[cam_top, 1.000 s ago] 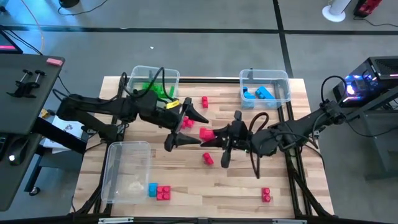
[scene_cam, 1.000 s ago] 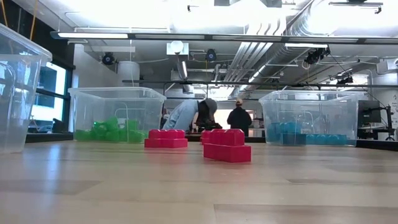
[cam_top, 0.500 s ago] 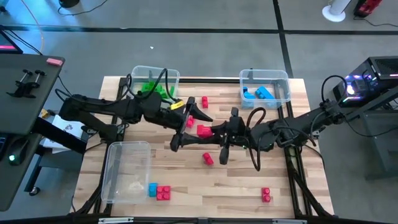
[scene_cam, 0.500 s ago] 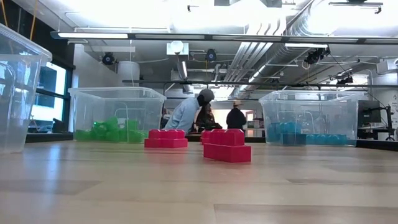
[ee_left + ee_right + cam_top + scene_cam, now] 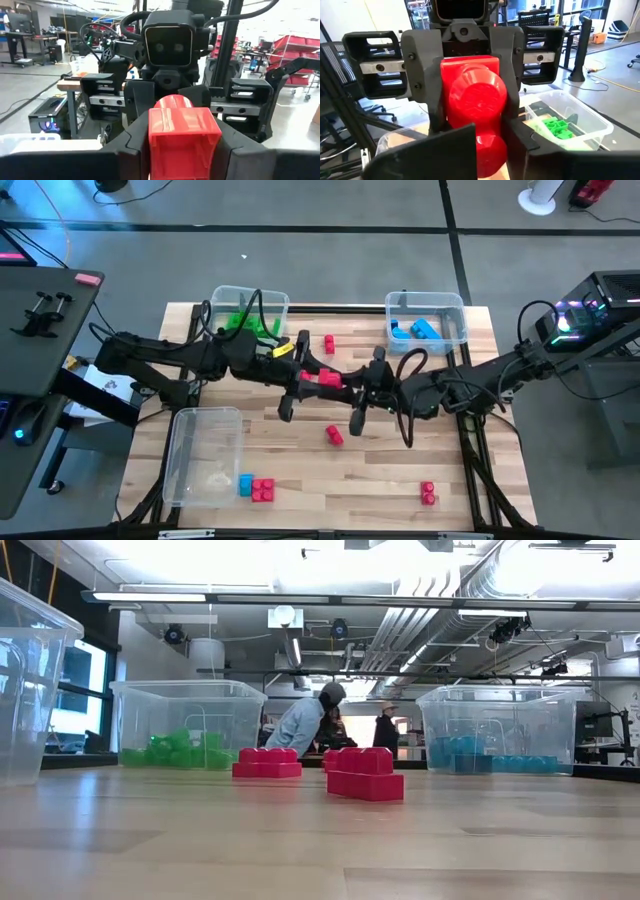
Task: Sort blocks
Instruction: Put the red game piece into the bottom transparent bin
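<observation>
A red block (image 5: 183,137) is clamped from opposite ends by the left gripper (image 5: 305,377) and the right gripper (image 5: 357,385), both closed on it in mid-air above the middle of the table (image 5: 400,480); this is judged a hand-over between the arms. The next move calls for one gripper to let go while the other carries the block to a bin. Farther off, other red blocks (image 5: 262,490) lie scattered on the table, with green ones in the far-left bin (image 5: 222,296) and blue ones in the far-right bin (image 5: 458,311).

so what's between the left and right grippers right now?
One red block, held off the table between the left gripper and right gripper; both wrist views show each gripper's fingers around it.
</observation>
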{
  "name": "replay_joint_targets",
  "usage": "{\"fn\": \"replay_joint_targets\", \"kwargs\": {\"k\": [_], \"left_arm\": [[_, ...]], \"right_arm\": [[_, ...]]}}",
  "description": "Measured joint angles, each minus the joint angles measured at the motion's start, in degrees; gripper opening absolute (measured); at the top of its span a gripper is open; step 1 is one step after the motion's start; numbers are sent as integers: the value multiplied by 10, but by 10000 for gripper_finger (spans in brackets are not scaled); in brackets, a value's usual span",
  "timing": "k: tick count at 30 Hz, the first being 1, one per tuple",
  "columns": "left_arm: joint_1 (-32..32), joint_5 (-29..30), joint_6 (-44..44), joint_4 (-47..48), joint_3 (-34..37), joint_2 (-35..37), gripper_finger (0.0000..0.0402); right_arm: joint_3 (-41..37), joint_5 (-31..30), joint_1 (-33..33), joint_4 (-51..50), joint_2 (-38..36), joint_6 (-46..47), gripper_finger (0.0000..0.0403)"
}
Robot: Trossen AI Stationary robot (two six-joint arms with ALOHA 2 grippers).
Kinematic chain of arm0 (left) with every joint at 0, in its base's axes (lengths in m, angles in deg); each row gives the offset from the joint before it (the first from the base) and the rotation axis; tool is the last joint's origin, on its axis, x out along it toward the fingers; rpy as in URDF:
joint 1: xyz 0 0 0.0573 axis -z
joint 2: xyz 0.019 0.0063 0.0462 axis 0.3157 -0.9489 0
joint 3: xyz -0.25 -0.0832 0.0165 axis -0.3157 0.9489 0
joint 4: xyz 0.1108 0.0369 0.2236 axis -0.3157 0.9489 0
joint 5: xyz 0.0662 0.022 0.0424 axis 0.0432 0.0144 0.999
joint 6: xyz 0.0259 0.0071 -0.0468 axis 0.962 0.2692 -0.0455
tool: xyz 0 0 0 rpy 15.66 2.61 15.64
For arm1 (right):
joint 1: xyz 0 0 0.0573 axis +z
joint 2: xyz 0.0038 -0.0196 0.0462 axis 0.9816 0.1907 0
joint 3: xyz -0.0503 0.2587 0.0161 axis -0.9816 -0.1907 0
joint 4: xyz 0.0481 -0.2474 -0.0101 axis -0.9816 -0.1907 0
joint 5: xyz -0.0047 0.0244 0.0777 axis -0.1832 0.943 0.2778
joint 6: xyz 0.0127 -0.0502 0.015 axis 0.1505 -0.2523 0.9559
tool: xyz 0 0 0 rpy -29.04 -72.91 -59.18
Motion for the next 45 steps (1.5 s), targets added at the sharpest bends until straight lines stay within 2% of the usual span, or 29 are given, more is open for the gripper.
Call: {"fn": "replay_joint_targets", "kwargs": {"k": [3, 6, 8, 11, 14, 16, 19, 23, 28, 31, 34, 39, 44, 45], "left_arm": [[-4, 0, 5, 2, 0, 2, 105], [-13, 12, 17, 17, 0, 12, 105], [-19, 50, 32, 45, 0, 29, 105], [-32, 123, 56, 101, 0, 62, 105], [-41, 185, 46, 212, 0, 104, 105], [-41, 206, -12, 330, 0, 138, 105], [-24, 210, -158, 526, 0, 181, 105], [71, 212, -358, 691, 18, 221, 105], [240, 222, -633, 716, 87, 246, 105], [332, 227, -774, 712, 132, 229, 105], [394, 198, -891, 713, 161, 199, 105], [454, 156, -1001, 722, 163, 152, 105], [472, 123, -1015, 721, 163, 111, 108], [472, 115, -1015, 722, 163, 104, 122]], "right_arm": [[0, -1, 0, 0, 0, 2, 45], [0, -20, 0, -1, -8, 7, 85], [-1, -35, 4, 0, -21, 4, 120], [0, -95, 19, -6, -42, -22, 172], [0, -128, 31, -36, -61, -31, 212], [0, -128, 34, -68, -72, -3, 228], [0, -124, 40, -129, -77, 60, 236], [-1, -108, 38, -237, -66, 146, 238], [-2, -91, 34, -342, -44, 245, 238], [-2, -63, 35, -372, -33, 277, 238], [-2, -44, 35, -389, -27, 289, 238], [-2, -32, 35, -395, -26, 288, 238], [-2, -32, 34, -395, -26, 273, 238], [-2, -31, 34, -395, -26, 273, 238]]}}
